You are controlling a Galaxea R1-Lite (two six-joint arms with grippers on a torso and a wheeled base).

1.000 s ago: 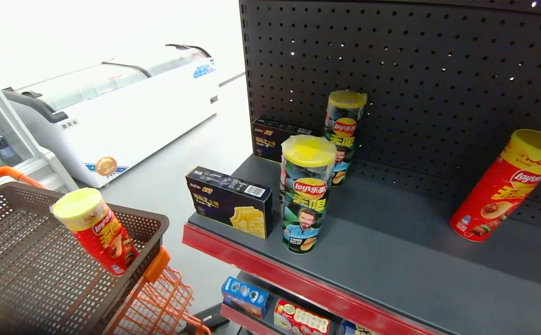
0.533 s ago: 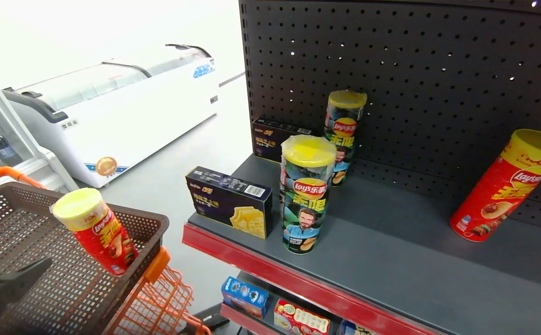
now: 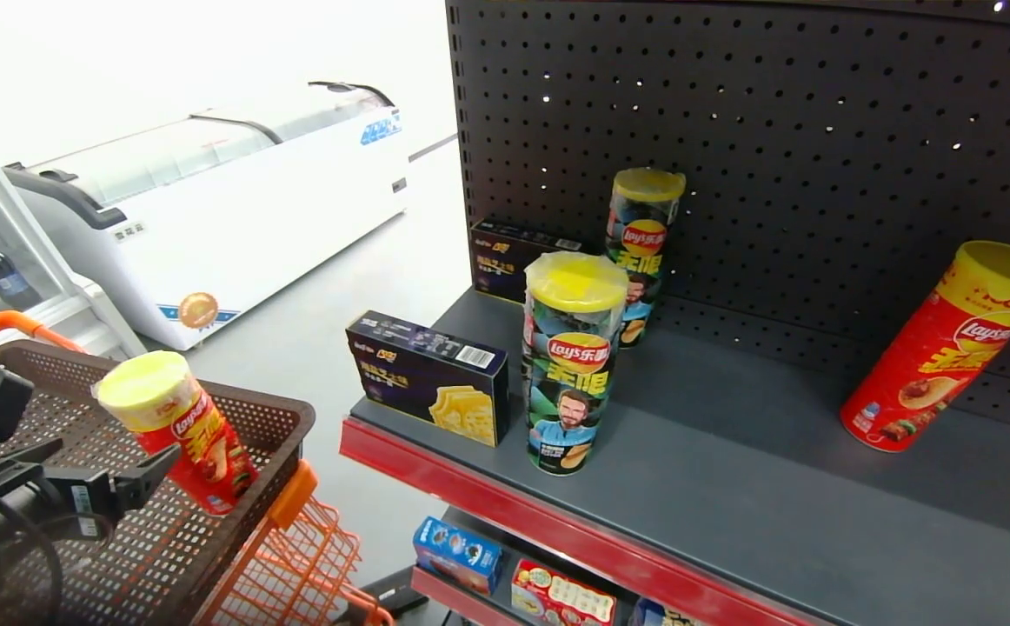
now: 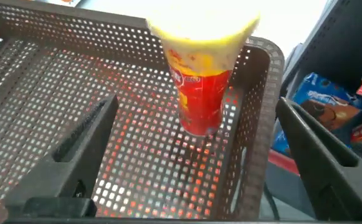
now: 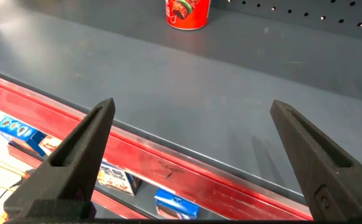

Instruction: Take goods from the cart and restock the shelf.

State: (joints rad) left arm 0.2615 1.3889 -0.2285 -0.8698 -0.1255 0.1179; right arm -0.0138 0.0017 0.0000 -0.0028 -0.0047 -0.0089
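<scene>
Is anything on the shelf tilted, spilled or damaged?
Nothing looks spilled or damaged. The red can at the right of the shelf seems to lean toward the back panel, though the camera angle may cause that.

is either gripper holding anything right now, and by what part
Nothing is held. The left gripper is open over the cart basket, short of the red can; the right gripper is open above the shelf.

Our left arm sits low at our left side, wrist about level, and our left pincer [image 3: 118,449] points forward with its two dark fingers [image 4: 84,146] spread wide. Our right pincer [image 5: 193,106] likewise has its jaws wide apart, both fingers [image 5: 75,155] angled forward and down.
</scene>
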